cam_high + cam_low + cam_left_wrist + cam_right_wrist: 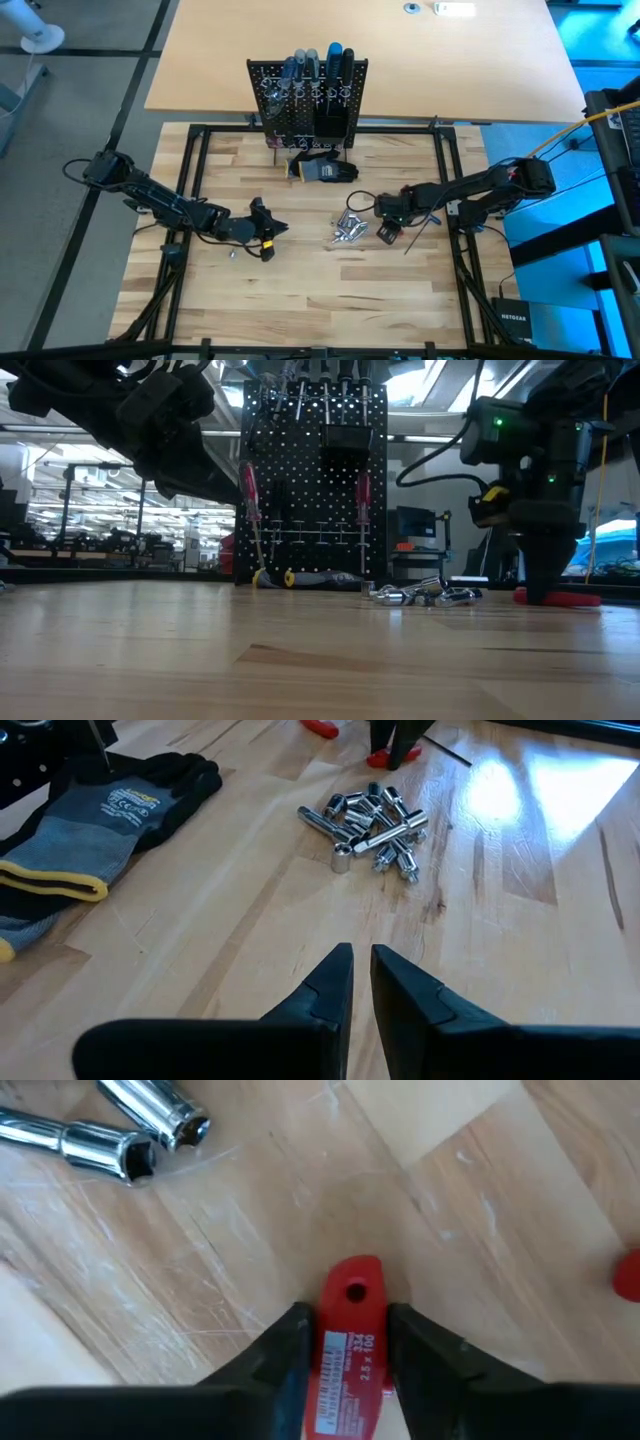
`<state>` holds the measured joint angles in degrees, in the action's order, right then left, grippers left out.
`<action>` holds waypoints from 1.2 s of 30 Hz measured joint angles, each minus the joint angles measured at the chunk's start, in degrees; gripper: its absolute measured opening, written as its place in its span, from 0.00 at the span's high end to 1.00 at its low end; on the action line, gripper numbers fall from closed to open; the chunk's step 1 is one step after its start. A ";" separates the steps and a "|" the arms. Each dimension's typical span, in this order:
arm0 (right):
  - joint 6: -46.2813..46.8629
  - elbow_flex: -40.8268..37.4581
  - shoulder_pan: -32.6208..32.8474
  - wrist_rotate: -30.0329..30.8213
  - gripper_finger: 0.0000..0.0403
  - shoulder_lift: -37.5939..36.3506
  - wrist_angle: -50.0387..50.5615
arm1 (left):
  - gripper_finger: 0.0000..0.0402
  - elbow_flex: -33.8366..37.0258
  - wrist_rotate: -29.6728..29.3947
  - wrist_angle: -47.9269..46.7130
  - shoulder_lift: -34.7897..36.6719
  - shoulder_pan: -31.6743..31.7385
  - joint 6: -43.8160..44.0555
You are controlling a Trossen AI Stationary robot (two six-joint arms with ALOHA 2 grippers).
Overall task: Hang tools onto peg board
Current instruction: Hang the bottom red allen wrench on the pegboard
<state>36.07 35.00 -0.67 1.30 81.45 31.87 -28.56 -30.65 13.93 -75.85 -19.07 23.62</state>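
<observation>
Grey/black work gloves (325,170) w/ yellow cuffs are laid flat on wood tabletop (300,290); NETGEAR box (518,320) is seen beside table

One peg board (308,95) stands at the worktop's far edge. Several screwdrivers (318,62) show handle-up along its top in the high view, and the low view shows two more with red handles (249,495) hanging on its face. Two red-handled screwdrivers lie on the worktop. One heap of shiny metal pieces (372,825) sits near the middle; their number cannot be told. One pair of gloves (95,820) lies by the board. Two arms are present.
</observation>
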 joint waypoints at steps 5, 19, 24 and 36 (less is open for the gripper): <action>-0.33 -0.02 -0.02 0.17 0.75 0.02 -0.19 | 0.92 0.00 0.02 0.00 0.00 -0.02 0.01; -4.83 7.68 -0.11 -0.39 0.74 -3.73 2.64 | 0.92 0.00 0.00 0.21 0.00 -0.02 0.02; -7.44 11.88 -0.09 -1.86 0.74 -5.97 2.04 | 0.92 0.00 0.00 0.83 0.00 -0.02 -0.33; -15.58 15.04 4.36 -11.96 0.73 -7.11 -19.88 | 0.92 -0.25 5.59 6.19 -0.14 2.67 -4.83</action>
<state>20.49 50.04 3.69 -10.66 74.35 11.99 -28.81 -25.07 20.13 -76.00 -16.40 18.79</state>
